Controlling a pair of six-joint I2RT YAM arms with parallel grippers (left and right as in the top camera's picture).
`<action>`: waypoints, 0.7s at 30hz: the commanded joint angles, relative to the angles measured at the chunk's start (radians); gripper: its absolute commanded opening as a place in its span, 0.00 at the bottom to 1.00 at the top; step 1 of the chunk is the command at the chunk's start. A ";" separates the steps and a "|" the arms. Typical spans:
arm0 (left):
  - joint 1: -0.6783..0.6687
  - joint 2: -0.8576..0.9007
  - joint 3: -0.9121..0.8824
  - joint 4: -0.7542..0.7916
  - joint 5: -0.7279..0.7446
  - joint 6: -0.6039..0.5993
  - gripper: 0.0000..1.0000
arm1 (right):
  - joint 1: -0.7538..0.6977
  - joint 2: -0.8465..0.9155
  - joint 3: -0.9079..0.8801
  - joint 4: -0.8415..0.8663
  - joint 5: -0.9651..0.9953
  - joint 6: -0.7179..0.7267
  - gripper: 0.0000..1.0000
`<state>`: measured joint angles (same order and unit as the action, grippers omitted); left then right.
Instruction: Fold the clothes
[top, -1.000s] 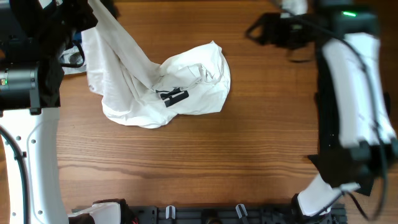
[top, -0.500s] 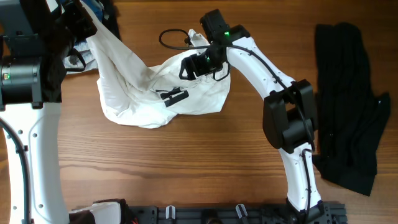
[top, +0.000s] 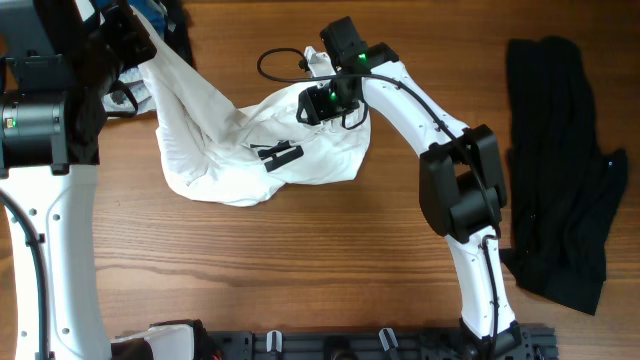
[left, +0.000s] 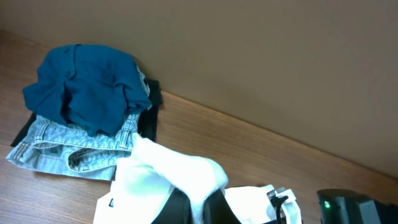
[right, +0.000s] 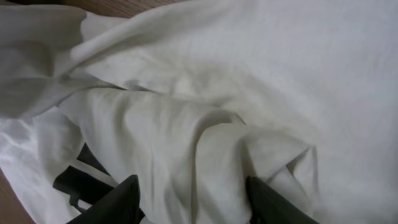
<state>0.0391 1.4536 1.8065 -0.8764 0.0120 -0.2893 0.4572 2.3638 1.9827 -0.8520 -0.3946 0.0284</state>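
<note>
Overhead shows your wrinkled white shirt with black marks (top: 320, 150) heaped left of centre on the brown wooden tabletop (top: 300, 270). Left gripper (left: 198, 208) is clamped on a raised corner of it; right gripper (right: 196, 202) is half open just above it.
</note>
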 joint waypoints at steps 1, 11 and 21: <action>-0.004 0.003 0.010 -0.002 -0.010 0.020 0.04 | 0.006 0.055 0.002 -0.005 -0.010 -0.026 0.54; -0.004 0.003 0.010 -0.015 -0.010 0.021 0.04 | -0.077 -0.136 0.016 -0.028 -0.054 0.020 0.04; -0.004 0.003 0.010 0.117 -0.002 0.021 0.04 | -0.560 -0.659 0.016 -0.130 -0.051 0.008 0.04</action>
<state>0.0391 1.4544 1.8065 -0.8009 0.0044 -0.2893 -0.0223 1.7607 1.9884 -0.9657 -0.4374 0.0364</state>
